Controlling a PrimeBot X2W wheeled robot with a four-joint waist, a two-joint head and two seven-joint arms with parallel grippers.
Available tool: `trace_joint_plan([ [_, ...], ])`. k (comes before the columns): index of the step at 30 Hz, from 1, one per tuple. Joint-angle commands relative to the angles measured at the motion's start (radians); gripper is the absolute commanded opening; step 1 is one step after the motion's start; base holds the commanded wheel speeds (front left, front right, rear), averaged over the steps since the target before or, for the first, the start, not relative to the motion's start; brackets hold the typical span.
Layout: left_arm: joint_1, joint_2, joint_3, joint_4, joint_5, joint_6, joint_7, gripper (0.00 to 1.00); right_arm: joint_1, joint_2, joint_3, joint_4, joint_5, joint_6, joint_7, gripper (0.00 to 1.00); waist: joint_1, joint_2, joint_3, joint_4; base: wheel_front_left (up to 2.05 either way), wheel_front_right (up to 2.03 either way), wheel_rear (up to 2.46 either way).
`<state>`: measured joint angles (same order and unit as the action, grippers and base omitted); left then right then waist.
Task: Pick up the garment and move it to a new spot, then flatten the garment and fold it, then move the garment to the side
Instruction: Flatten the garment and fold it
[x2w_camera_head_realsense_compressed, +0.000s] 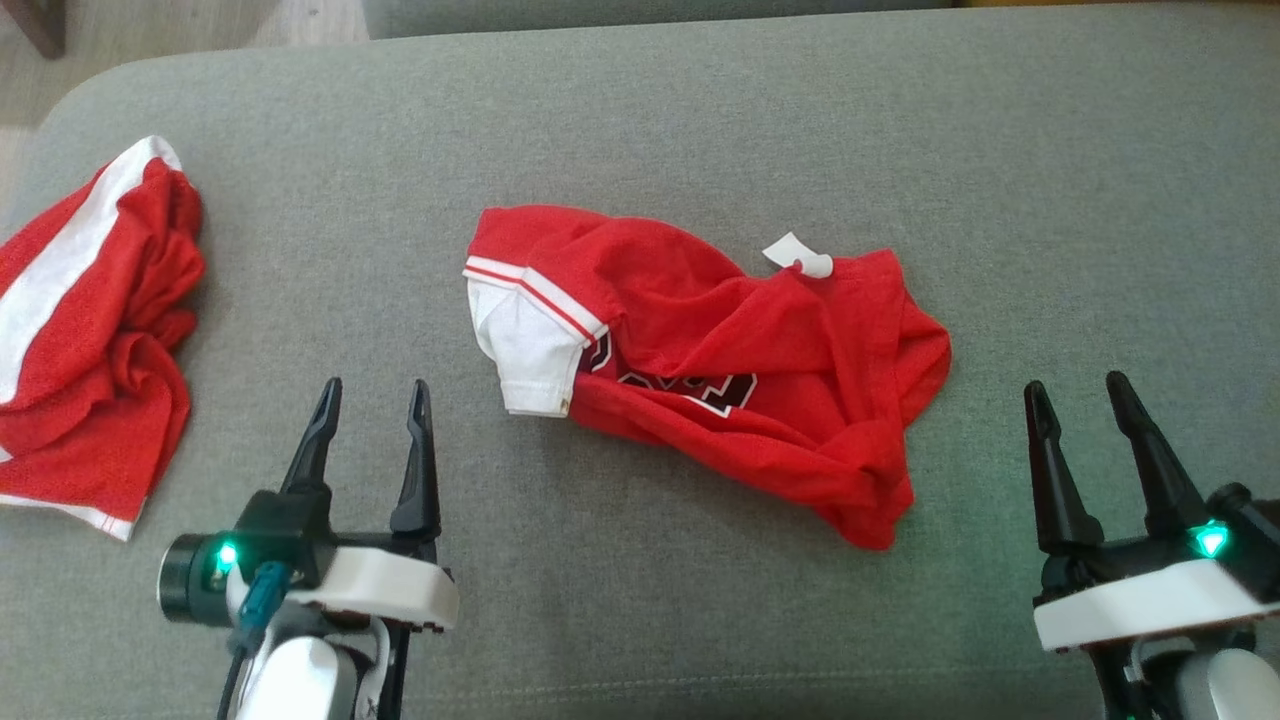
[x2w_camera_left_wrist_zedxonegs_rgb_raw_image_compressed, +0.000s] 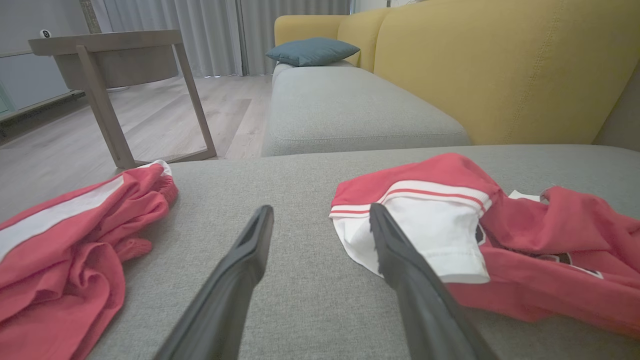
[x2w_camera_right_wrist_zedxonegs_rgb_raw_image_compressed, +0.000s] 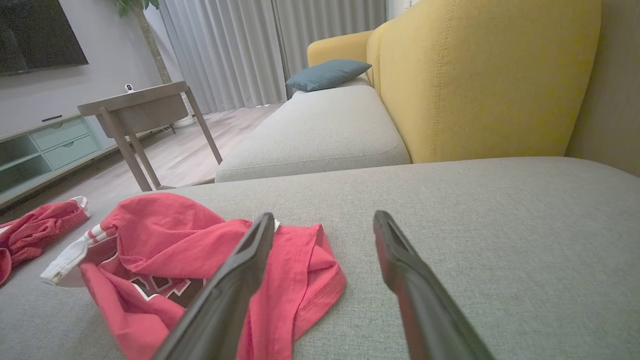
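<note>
A crumpled red garment (x2w_camera_head_realsense_compressed: 720, 360) with a white sleeve and a dark printed logo lies in the middle of the grey sofa cushion (x2w_camera_head_realsense_compressed: 700, 120). It shows at the right of the left wrist view as the garment (x2w_camera_left_wrist_zedxonegs_rgb_raw_image_compressed: 525, 240) and at the lower left of the right wrist view as the garment (x2w_camera_right_wrist_zedxonegs_rgb_raw_image_compressed: 200, 260). My left gripper (x2w_camera_head_realsense_compressed: 372, 395) stands open at the lower left, a short way left of the white sleeve, with nothing between its fingers. At the lower right my right gripper (x2w_camera_head_realsense_compressed: 1078, 388) is open too, just right of the garment and apart from it.
A second red cloth with a white stripe (x2w_camera_head_realsense_compressed: 90, 330) is bunched at the cushion's left edge. Beyond are another grey seat (x2w_camera_left_wrist_zedxonegs_rgb_raw_image_compressed: 350, 110), a yellow backrest (x2w_camera_right_wrist_zedxonegs_rgb_raw_image_compressed: 480, 75), a blue pillow (x2w_camera_left_wrist_zedxonegs_rgb_raw_image_compressed: 312, 51) and a wooden side table (x2w_camera_left_wrist_zedxonegs_rgb_raw_image_compressed: 115, 60) on the floor.
</note>
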<state>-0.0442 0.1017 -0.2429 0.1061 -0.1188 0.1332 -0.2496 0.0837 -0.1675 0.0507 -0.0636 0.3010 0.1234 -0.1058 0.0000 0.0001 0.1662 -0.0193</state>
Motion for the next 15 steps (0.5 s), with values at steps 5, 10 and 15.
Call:
trace_joint_plan([
  [5,-0.040,0.016,0.027,-0.036,-0.010,0.007,-0.012,1.00,-0.042,-0.016,0.023,-0.009,0.016,0.007,0.010,1.00,0.0000,-0.0001,0.013,0.004,0.00,0.00,0.00],
  [10,-0.062,0.014,0.019,-0.043,-0.006,0.006,-0.012,1.00,-0.077,-0.031,0.076,0.043,0.031,0.007,0.048,1.00,0.0000,-0.0001,0.039,0.012,0.00,0.00,0.00],
  [15,-0.095,0.005,0.002,-0.043,0.000,0.001,-0.012,1.00,-0.151,-0.049,0.182,0.158,0.060,0.007,0.098,1.00,0.0000,-0.0001,0.073,0.030,0.00,0.00,0.00],
])
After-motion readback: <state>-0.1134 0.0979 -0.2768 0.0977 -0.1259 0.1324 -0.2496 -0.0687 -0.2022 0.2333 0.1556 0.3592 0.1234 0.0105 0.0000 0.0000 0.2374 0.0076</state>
